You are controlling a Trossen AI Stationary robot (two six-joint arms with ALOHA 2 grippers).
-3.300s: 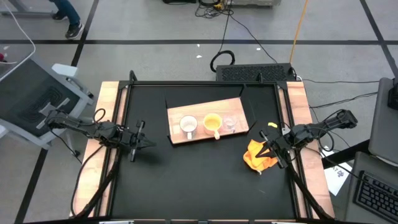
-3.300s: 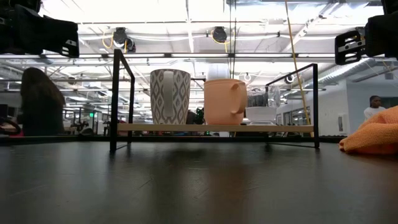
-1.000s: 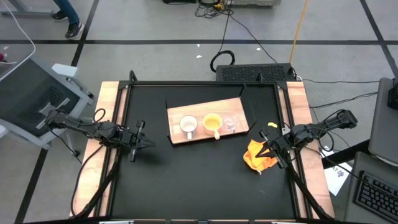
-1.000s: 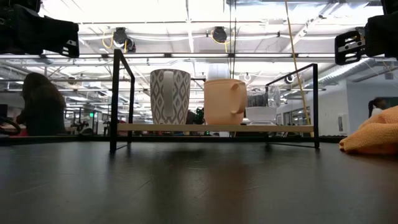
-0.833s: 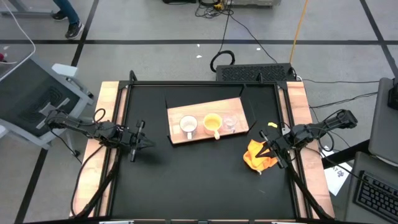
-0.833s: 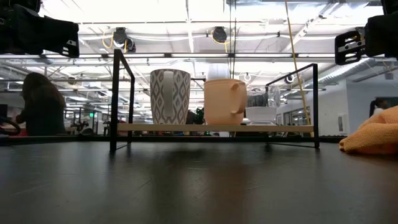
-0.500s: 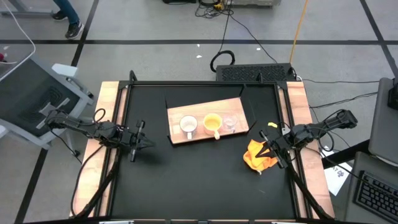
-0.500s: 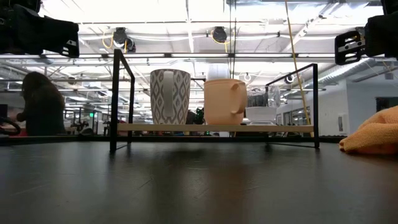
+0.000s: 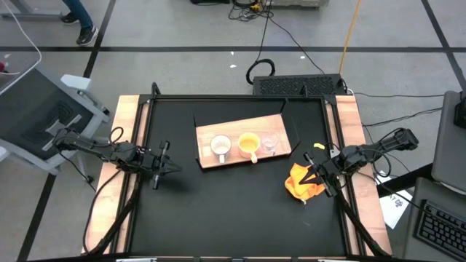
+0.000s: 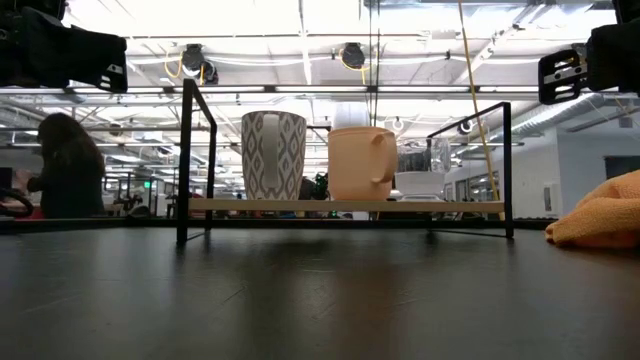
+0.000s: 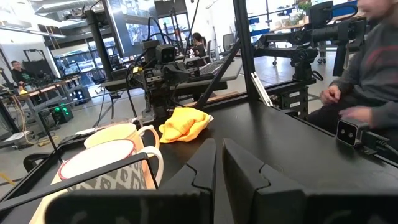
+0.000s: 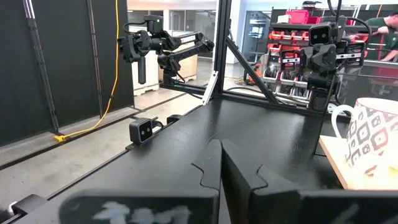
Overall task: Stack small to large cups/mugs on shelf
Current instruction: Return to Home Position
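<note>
Open-plan robotics lab, white strip lights (image 10: 290, 90) glowing overhead, another rig's dark robot arm (image 12: 163, 45) standing beyond the table, red bins (image 12: 293, 15) filling a rack, black cables (image 9: 261, 62) trailing across grey floor, a person (image 10: 66, 165) sitting at a far desk

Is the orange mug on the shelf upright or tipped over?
Upright. The orange mug stands with its base flat on the shelf, and from above its open mouth faces up.

Patterned mug (image 10: 273, 155), orange mug (image 10: 358, 163) and glass cup (image 9: 269, 143) (apparently the shortest) stand upright in a row on the wooden shelf (image 9: 234, 125).
</note>
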